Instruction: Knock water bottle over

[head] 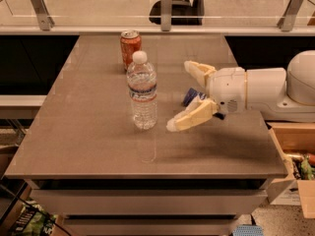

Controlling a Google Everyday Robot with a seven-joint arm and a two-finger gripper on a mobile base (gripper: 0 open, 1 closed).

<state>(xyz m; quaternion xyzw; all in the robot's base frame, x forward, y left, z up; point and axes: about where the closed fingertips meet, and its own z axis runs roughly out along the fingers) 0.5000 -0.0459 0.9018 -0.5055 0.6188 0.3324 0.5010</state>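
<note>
The water bottle point(142, 92) stands upright near the middle of the grey table point(98, 132). It is clear ribbed plastic with a white cap and a white-blue-red label. My gripper point(179, 95) reaches in from the right, just to the right of the bottle and apart from it. Its cream fingers are spread open and hold nothing. One fingertip point(173, 126) is close to the bottle's lower half.
An orange soda can point(130, 48) stands behind the bottle. A small blue packet point(191, 96) lies on the table behind my gripper. A glass railing runs along the far edge. Cardboard boxes point(295, 166) sit on the floor at the right.
</note>
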